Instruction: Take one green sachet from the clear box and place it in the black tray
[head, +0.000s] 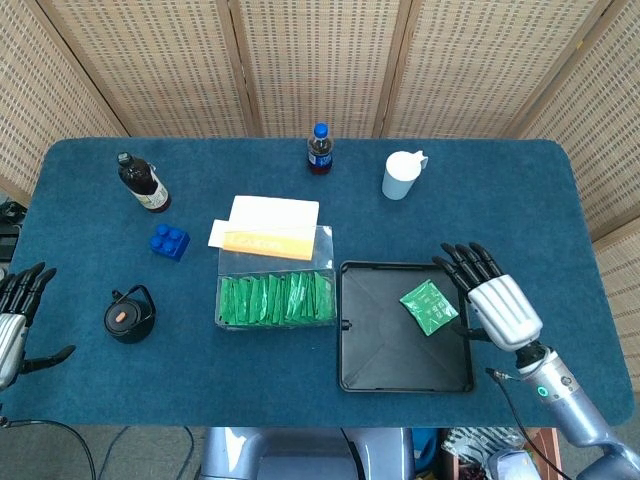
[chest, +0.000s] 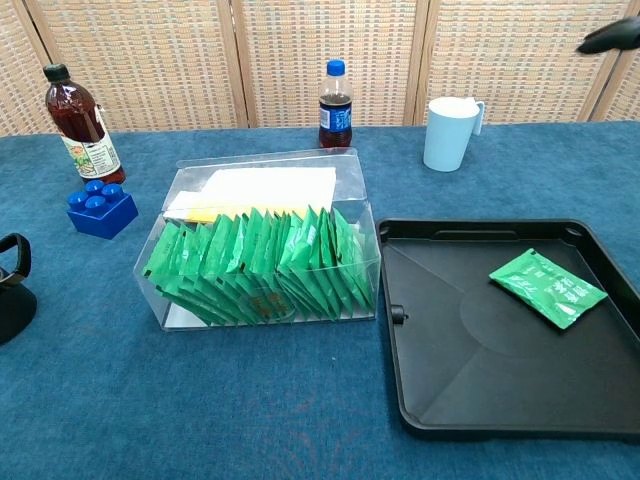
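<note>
A green sachet (head: 429, 307) (chest: 547, 287) lies flat in the black tray (head: 385, 365) (chest: 470, 380), toward its right side. The clear box (head: 274, 290) (chest: 262, 250) left of the tray holds a row of several green sachets standing on edge. My right hand (head: 492, 299) hovers just right of the tray with its fingers spread and nothing in it; only a fingertip (chest: 610, 37) shows at the top right of the chest view. My left hand (head: 15, 310) hangs open off the table's left edge, far from the box.
A cola bottle (head: 319, 148) and a pale blue cup (head: 401, 175) stand at the back. A brown sauce bottle (head: 143, 182), a blue brick (head: 170, 241) and a small black teapot (head: 129, 314) sit on the left. White and orange cards (head: 265, 227) lie behind the box.
</note>
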